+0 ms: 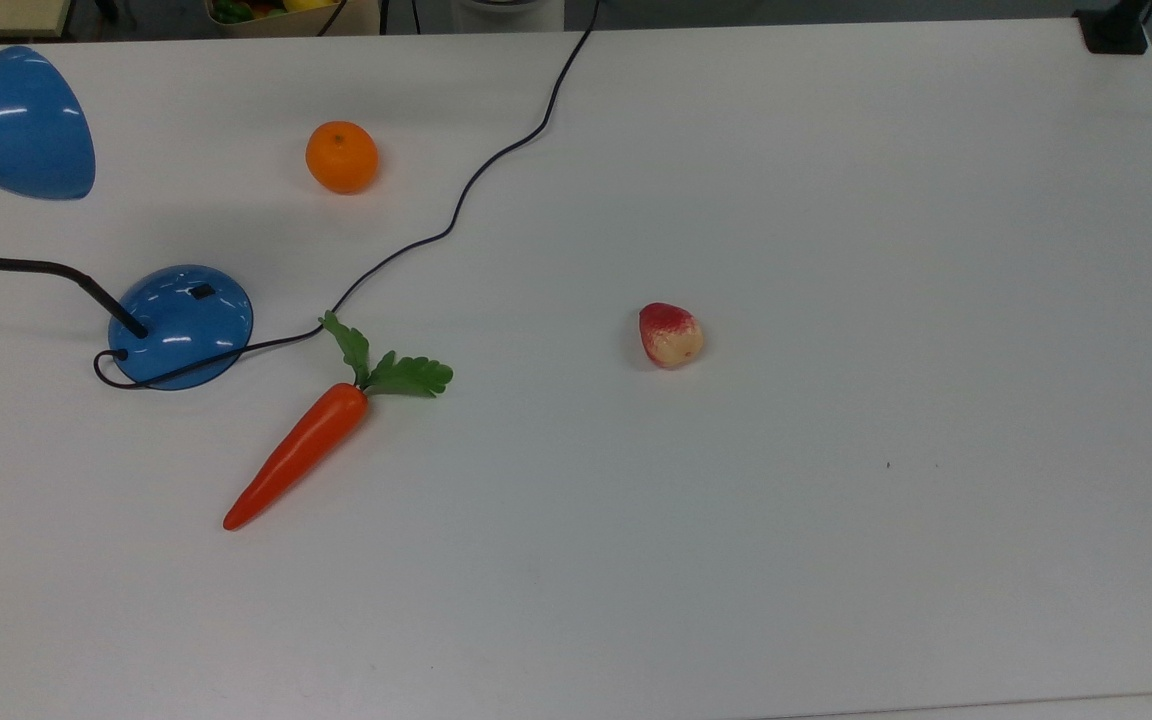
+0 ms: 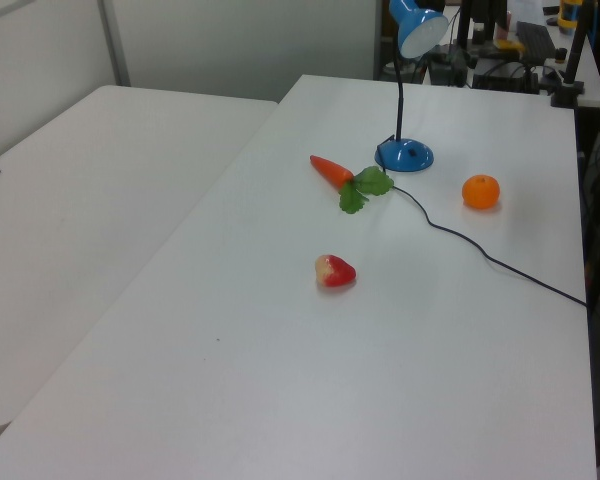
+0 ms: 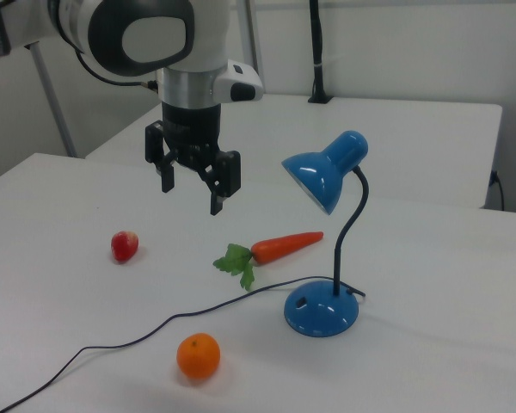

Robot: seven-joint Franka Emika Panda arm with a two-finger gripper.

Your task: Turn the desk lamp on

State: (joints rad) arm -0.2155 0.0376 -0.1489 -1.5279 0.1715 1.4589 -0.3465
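Observation:
The desk lamp is glossy blue, with a round base, a black bendy neck and a cone shade, at the top view's left. A small black switch sits on the base. It also stands at the far end of the table in the left view. In the right view the desk lamp stands at the right, its shade unlit and facing left. My gripper hangs open in the air to the left of the shade, above the table, with nothing between its fingers.
A toy carrot lies beside the base, with the black cord running past its leaves to the table's far edge. An orange and a red-and-cream fruit also lie on the white table. A second table adjoins.

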